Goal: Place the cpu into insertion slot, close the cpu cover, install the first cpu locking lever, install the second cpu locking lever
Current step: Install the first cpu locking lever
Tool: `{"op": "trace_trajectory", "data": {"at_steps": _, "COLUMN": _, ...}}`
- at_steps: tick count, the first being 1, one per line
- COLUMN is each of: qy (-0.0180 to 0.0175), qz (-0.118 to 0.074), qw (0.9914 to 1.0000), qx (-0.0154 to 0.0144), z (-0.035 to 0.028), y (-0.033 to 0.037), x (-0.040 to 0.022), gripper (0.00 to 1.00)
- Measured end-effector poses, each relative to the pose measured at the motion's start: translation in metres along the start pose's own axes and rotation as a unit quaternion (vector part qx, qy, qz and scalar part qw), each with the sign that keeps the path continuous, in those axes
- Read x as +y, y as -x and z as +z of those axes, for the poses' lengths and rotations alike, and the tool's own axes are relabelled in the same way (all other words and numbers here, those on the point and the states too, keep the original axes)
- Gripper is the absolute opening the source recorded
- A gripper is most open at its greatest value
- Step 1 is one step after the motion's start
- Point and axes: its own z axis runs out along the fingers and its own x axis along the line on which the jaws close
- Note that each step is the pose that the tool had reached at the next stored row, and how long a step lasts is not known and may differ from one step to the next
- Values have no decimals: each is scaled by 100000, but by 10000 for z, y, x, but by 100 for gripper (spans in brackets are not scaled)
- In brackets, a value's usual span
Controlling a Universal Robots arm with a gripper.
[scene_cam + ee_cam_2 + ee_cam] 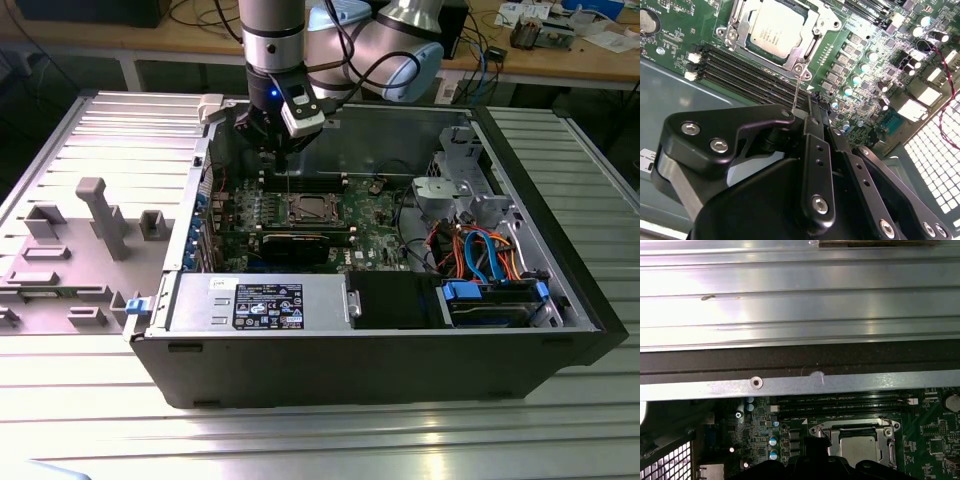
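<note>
The cpu [776, 27] lies flat in the insertion slot [305, 208] on the green board, its silver-grey top showing. The cpu cover [807, 45] is down over it, framing the chip. A thin wire locking lever [796, 90] stands up from the socket corner and runs to my gripper [802, 112], whose black fingers are shut on its upper end. In the exterior view my gripper [277, 150] hangs just above the far side of the socket. The first wrist view shows the cpu [860, 447] and the cover's frame [855, 426] past the dark gripper body.
Long black memory slots [750, 67] run beside the socket. A black graphics card [295, 243] lies in front of it, then the power supply [260, 300]. Drive bays and orange cables [480, 250] are at the exterior view's right. The case wall [790, 385] is close by.
</note>
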Motion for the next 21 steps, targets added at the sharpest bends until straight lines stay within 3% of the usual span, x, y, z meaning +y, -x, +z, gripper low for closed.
{"op": "trace_trajectory", "data": {"at_steps": 4, "qy": -6, "qz": 16, "qw": 100000, "qx": 4, "z": 14, "y": 147, "x": 5, "gripper": 11}}
{"op": "trace_trajectory", "data": {"at_steps": 8, "qy": 13, "qz": 41, "qw": 100000, "qx": 5, "z": 39, "y": 202, "x": 7, "gripper": 11}}
{"op": "trace_trajectory", "data": {"at_steps": 12, "qy": 483, "qz": 333, "qw": 99998, "qx": 13, "z": 70, "y": 244, "x": 5, "gripper": 11}}
{"op": "trace_trajectory", "data": {"at_steps": 16, "qy": 390, "qz": 412, "qw": 99998, "qx": 10, "z": 151, "y": 339, "x": 20, "gripper": 11}}
{"op": "trace_trajectory", "data": {"at_steps": 21, "qy": 416, "qz": -155, "qw": 99999, "qx": 20, "z": 212, "y": 346, "x": 27, "gripper": 11}}
